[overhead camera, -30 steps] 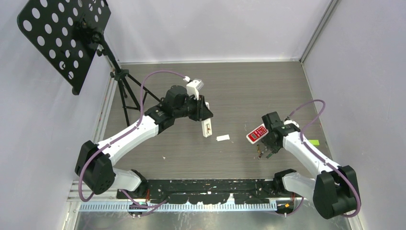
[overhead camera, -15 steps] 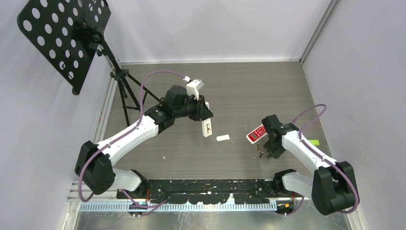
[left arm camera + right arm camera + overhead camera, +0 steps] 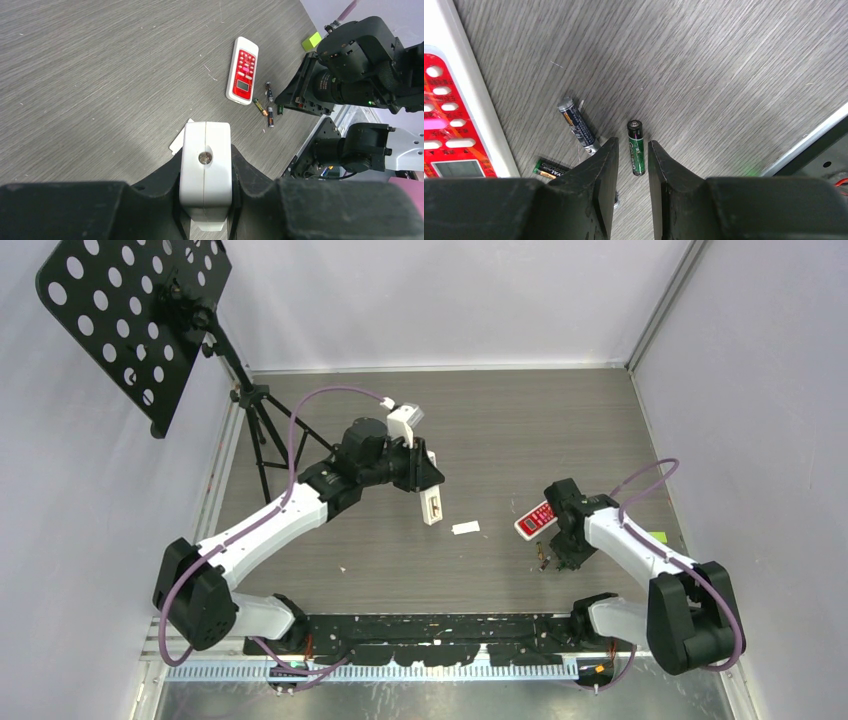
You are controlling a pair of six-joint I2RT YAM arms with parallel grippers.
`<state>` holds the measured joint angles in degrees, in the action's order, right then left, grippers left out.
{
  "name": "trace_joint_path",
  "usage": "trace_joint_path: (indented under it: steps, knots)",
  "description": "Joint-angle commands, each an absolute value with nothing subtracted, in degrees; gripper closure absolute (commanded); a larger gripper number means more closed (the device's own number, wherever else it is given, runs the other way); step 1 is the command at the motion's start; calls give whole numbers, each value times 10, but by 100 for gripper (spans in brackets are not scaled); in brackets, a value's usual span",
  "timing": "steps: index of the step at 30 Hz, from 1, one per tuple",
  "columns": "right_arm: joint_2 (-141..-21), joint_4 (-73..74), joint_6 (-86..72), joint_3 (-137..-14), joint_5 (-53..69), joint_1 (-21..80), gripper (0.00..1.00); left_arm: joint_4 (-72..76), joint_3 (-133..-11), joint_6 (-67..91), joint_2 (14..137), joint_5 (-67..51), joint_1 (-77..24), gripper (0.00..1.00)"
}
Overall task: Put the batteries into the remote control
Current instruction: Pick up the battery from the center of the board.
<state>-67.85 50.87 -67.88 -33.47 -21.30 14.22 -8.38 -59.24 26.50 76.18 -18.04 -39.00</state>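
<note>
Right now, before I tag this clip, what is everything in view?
white remote: one, white, in the left gripper
red remote: one, red and white, face up on the table
batteries: four, dark, one green, loose beside the red remote
flat piece: one, white, on the table between the remotes
block: one, yellow-green, table's right edge
music stand: one, black, far left corner
table: one, grey wood grain, under everything
left gripper: one, black, shut on the white remote
right gripper: one, black, open, straddling the green battery

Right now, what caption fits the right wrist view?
Right gripper, jaws open, straddles a green battery on the table; a dark battery and the red remote lie beside it.
</note>
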Motion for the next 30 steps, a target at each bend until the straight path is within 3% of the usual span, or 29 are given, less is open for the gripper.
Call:
trace_joint_path:
  steps: [1, 12, 21, 30]
  knots:
    - [-685, 499, -700, -342, -226, 138, 67, -51, -615, 254, 736, -185, -391, 100]
    - [-714, 473, -717, -345, -198, 134, 71, -53, -628, 244, 734, -184, -392, 100]
    - [-696, 483, -723, -354, -220, 134, 89, -55, -630, 240, 733, -184, -391, 100]
    - [-593, 543, -659, -424, -243, 134, 92, -54, -630, 250, 746, -212, -391, 100]
